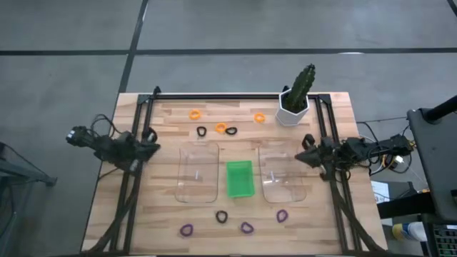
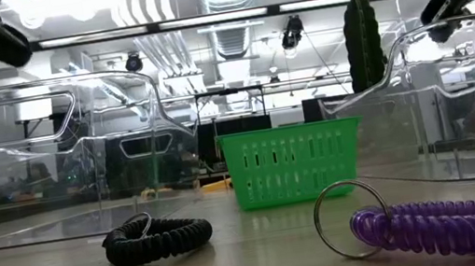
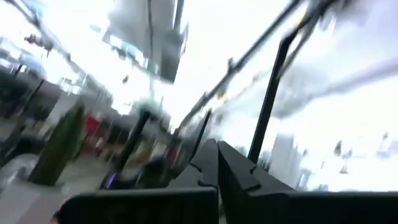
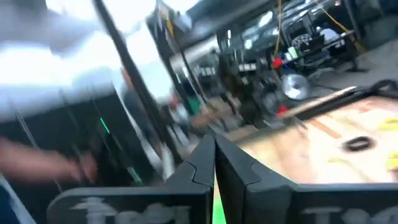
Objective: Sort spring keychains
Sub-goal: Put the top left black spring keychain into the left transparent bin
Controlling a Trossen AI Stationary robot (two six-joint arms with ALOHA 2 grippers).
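Spring keychains lie flat on the wooden table. Three orange ones (image 1: 194, 113) (image 1: 259, 118) (image 1: 221, 127) and two black ones (image 1: 202, 131) (image 1: 230, 131) are toward the far edge. One black keychain (image 1: 222, 215) (image 2: 157, 239) and three purple ones (image 1: 186, 230) (image 1: 247, 228) (image 1: 283, 215) (image 2: 440, 225) are near the near edge. My left gripper (image 1: 150, 148) (image 3: 217, 163) hovers shut at the table's left side, beside the left clear tray. My right gripper (image 1: 303, 155) (image 4: 214, 163) hovers shut at the right side, by the right clear tray. One black keychain (image 4: 357, 144) shows in the right wrist view.
Two clear rectangular trays (image 1: 197, 171) (image 1: 281, 175) flank a small green tray (image 1: 240, 178) (image 2: 291, 163) at the table's middle. A cactus in a white pot (image 1: 296, 100) stands at the far right. A black frame (image 1: 235, 96) borders the table.
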